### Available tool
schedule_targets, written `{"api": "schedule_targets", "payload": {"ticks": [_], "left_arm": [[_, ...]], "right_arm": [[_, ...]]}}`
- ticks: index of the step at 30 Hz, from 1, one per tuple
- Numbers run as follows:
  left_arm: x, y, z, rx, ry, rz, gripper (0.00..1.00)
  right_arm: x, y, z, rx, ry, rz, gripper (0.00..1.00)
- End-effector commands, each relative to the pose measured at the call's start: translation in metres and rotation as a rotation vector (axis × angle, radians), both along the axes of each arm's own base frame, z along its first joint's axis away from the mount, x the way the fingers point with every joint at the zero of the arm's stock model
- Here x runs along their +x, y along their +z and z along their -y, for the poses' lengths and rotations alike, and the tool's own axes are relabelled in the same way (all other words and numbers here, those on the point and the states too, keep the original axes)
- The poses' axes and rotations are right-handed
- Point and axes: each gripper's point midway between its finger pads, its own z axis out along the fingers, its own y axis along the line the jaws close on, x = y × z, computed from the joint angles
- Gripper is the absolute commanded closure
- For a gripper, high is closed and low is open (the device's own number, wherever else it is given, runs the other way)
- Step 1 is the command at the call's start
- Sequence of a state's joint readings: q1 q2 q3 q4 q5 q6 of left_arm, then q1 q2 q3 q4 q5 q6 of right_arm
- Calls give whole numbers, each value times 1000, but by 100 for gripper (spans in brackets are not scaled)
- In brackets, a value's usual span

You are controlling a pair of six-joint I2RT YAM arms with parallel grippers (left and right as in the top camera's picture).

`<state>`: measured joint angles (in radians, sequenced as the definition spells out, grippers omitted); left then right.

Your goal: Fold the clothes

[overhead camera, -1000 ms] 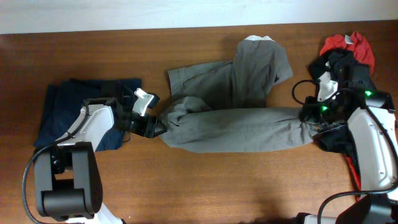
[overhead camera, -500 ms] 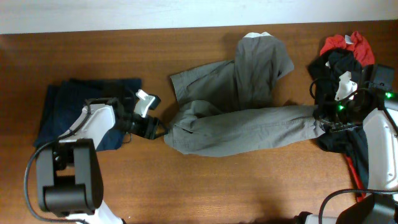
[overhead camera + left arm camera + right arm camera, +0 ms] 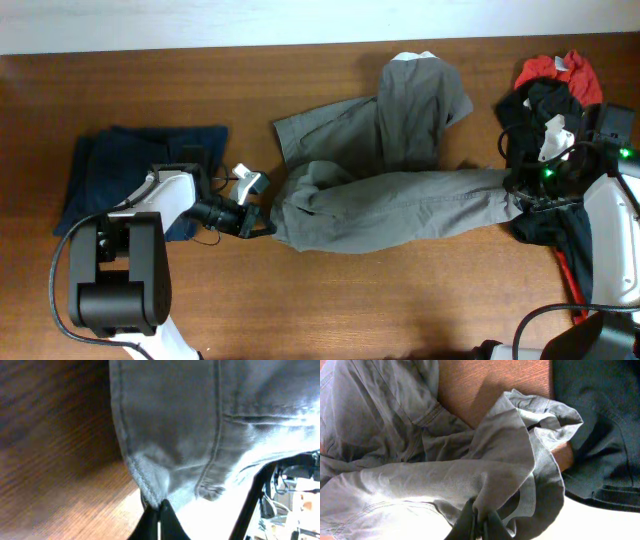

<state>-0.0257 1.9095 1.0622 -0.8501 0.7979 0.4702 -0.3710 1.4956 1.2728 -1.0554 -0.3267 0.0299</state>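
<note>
A: Any writing on the mid-grey woven cotton shorts (image 3: 390, 195)?
B: Only a white patch (image 3: 415, 58) at their upper edge, too small to read.
A: Their lie?
B: Rumpled, stretched out right of the dark navy cloth garment (image 3: 130, 165). The left gripper (image 3: 262, 224) pinches the near hem and the right gripper (image 3: 515, 190) clamps the far end.

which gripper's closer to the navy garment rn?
Left. The left gripper pinches the grey shorts just right of the navy garment; the right gripper holds them at the far end.
</note>
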Motion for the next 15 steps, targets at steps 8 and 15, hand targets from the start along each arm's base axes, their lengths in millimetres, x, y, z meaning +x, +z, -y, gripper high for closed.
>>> {"api": "schedule_targets", "payload": {"ticks": [8, 15], "left_arm": [[26, 55, -31, -28, 107, 63, 99], [49, 117, -84, 7, 258, 265, 99]], "right_arm": [[-3, 8, 7, -39, -22, 1, 95], [-8, -2, 6, -32, -27, -42, 88]]}}
